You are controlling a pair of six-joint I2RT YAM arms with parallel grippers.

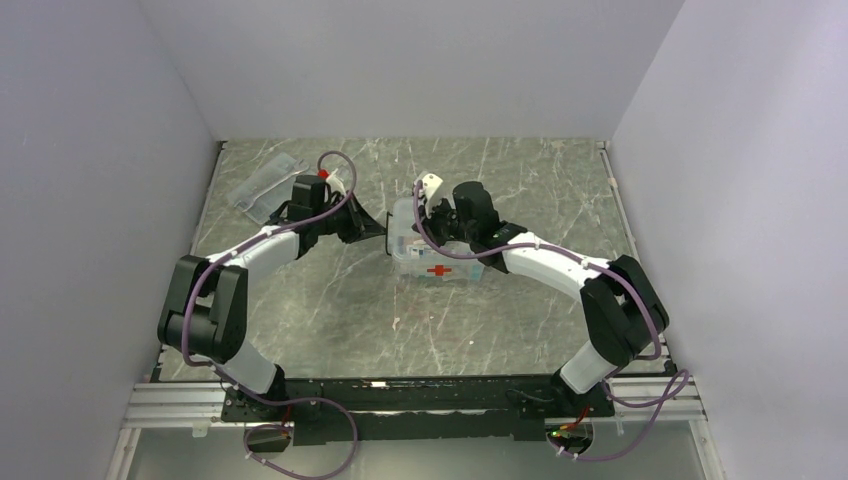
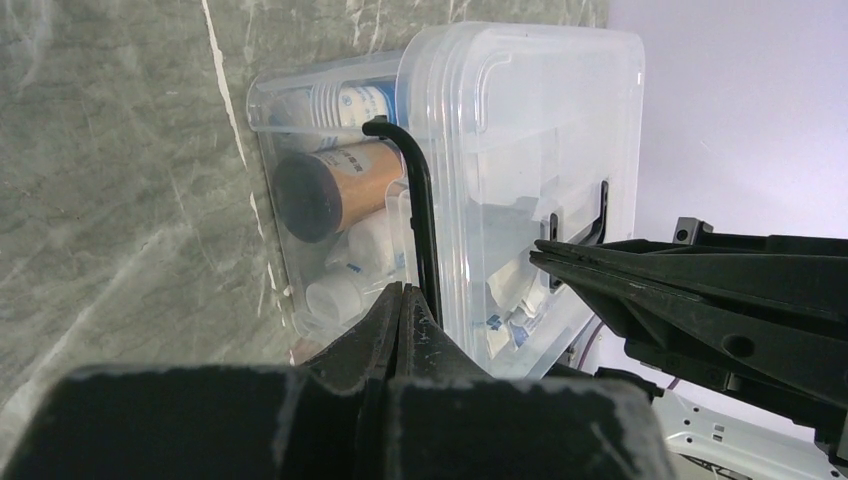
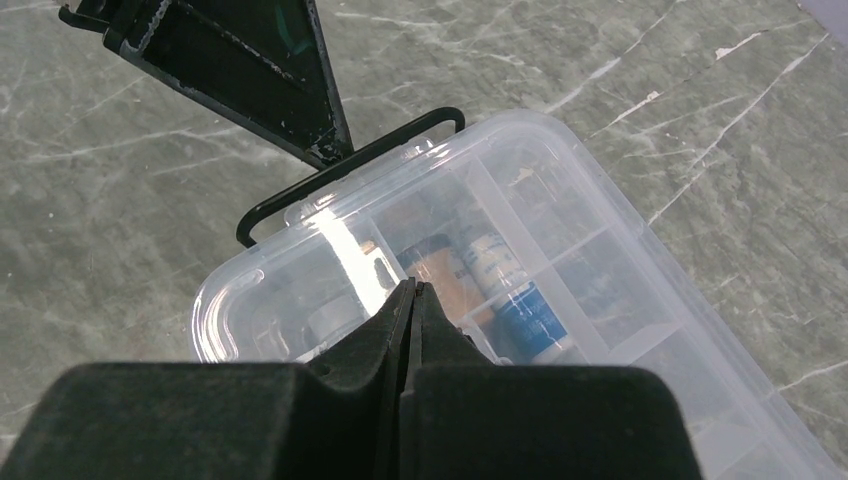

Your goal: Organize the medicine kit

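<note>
The medicine kit (image 1: pixel 440 262) sits midway between the table's (image 1: pixel 330 310) side edges: stiff, slick plastic, probably light. The left gripper (image 2: pixel 400 296) and right gripper (image 3: pixel 412 290) both have their fingers pressed together and hold nothing. The dark handle (image 2: pixel 421 200) looks the surest hold.

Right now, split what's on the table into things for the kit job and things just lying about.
For the job: medicine kit, lid on, bottles inside; its dark handle; left gripper, shut, at the handle; right gripper, shut, over the lid.
Lying about: flat clear case at the far left, apart from the kit.
</note>
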